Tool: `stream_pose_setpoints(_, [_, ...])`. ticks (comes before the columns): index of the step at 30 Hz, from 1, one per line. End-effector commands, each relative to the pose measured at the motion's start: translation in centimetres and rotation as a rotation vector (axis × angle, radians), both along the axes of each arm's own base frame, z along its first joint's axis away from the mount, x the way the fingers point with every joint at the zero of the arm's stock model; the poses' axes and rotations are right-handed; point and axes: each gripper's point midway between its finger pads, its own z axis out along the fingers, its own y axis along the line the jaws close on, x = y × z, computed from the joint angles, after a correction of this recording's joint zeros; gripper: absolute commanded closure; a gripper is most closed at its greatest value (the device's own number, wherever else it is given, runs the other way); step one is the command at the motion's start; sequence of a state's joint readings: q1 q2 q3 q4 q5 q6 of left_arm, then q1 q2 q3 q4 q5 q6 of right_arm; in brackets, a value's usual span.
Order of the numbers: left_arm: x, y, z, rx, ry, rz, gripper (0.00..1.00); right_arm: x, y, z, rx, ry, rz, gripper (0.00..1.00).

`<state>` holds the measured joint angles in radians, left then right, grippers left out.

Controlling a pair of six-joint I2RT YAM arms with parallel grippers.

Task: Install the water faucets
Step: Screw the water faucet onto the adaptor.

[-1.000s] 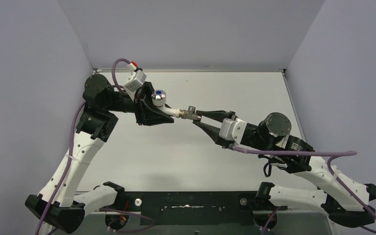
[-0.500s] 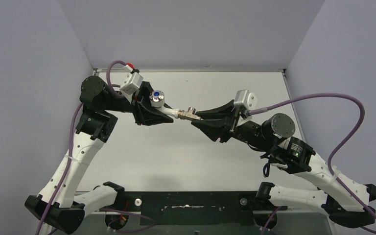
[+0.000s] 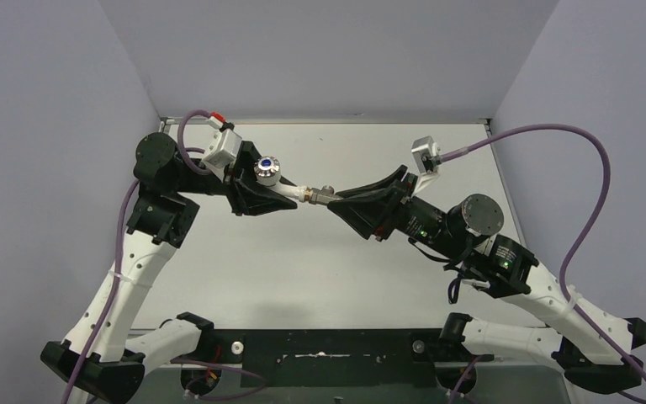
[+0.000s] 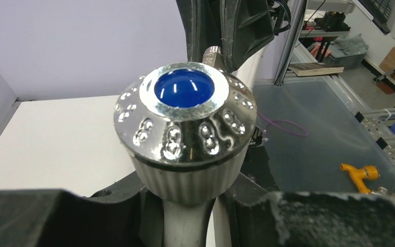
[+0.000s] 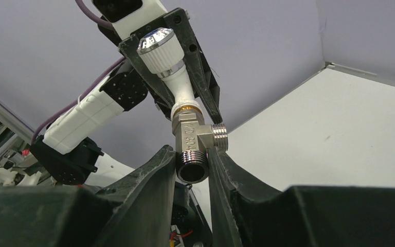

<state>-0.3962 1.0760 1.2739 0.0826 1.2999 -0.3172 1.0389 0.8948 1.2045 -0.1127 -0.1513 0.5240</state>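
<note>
Currently: white tap [image 5: 181, 90], chrome knob [image 4: 184, 121] with blue dot, pinched by left gripper [image 3: 288, 196]. On its end, threaded metal fitting [image 5: 193, 140] stamped "1/2 30", pinched by right gripper [image 5: 193, 165].

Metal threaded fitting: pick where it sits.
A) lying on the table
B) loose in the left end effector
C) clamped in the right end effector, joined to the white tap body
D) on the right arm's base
C: the right end effector is shut on the metal threaded fitting, which meets the white tap body.
</note>
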Motion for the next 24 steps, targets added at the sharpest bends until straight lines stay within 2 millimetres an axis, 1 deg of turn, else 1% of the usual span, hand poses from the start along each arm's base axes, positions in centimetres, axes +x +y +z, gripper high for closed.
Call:
stream_pose_setpoints(1, [-0.4,0.5,2.6,-0.056,-0.127,0.050,1.00,1.2,-0.9,0.9,0.071,0.043,-0.074,0.68])
stream_pose_setpoints(3, [-0.4,0.5,2.5,-0.054,-0.124,0.051,1.00,1.1,-1.5,1.4,0.092,0.002,-0.083,0.61])
stream_pose_setpoints(4, [-0.4,0.5,2.4,-0.054,-0.125,0.051,1.00,1.0,-1.7,1.6,0.103,-0.013,-0.087,0.59])
stream_pose_setpoints(6, [-0.4,0.5,2.4,-0.052,-0.119,0.051,1.00,0.6,-2.6,2.5,0.149,-0.053,-0.090,0.56])
stream_pose_setpoints(9, [-0.3,0.5,2.4,-0.055,-0.119,0.066,1.00,-0.1,-3.4,3.3,0.174,-0.100,-0.085,0.49])
stream_pose_setpoints(12, [0.0,0.4,2.2,-0.052,-0.105,0.071,1.00,-0.7,-4.3,4.0,0.174,-0.184,-0.089,0.47])
stream_pose_setpoints(14, [0.1,0.3,1.9,-0.045,-0.082,0.066,1.00,-1.0,-4.9,4.3,0.139,-0.271,-0.097,0.46])
stream_pose_setpoints(17, [0.2,0.2,1.8,-0.041,-0.049,0.063,1.00,-1.1,-5.5,4.6,0.057,-0.393,-0.128,0.45])
stream_pose_setpoints(18, [0.1,0.3,1.8,-0.042,-0.042,0.063,1.00,-1.3,-5.9,5.2,0.035,-0.457,-0.132,0.45])
stream_pose_setpoints(21, [0.0,0.4,1.9,-0.048,-0.032,0.074,1.00,-1.8,-6.1,5.5,-0.041,-0.612,-0.132,0.44])
stream_pose_setpoints(24, [0.1,0.3,1.5,-0.039,0.001,0.066,1.00,-2.2,-5.7,5.3,-0.145,-0.819,-0.113,0.39])
